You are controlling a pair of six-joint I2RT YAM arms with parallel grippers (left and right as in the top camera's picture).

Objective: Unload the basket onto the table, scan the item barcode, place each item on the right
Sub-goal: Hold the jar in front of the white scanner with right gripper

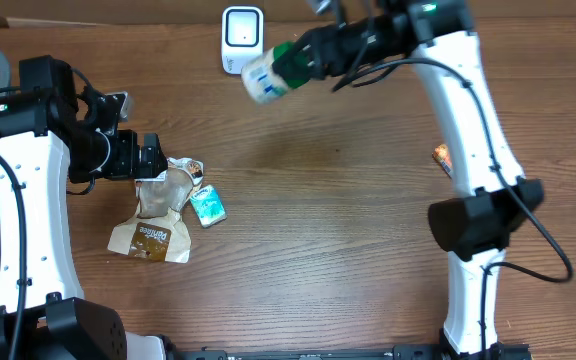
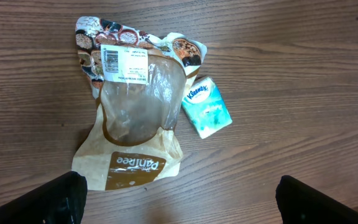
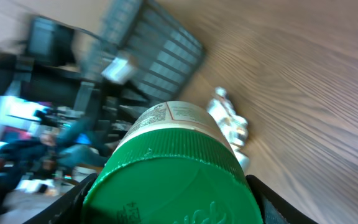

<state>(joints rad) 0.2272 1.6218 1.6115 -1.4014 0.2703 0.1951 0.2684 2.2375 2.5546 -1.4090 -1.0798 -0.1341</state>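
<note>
Bottle (image 1: 268, 72) clamped by right pincer (image 1: 303, 58) beside scanner (image 1: 241, 38).
Overhead, its long axis is laid 2-to-8 o'clock, the scanner just at 11. Left wrist: the left pincer (image 2: 191, 199) is spread wide over a bag (image 2: 132, 118). Right wrist: the green cap (image 3: 166, 186) is gripped.

Light is even and rather bright, from above; the worktop (image 1: 318, 220) shows only soft, weak shadows. The left wrist view is sharp, with mild shine on the clear film of the bag (image 2: 135, 99). The right wrist view is blurred, mostly at its left side; the near green-lidded bottle (image 3: 173, 168) looks fairly sharp.
</note>
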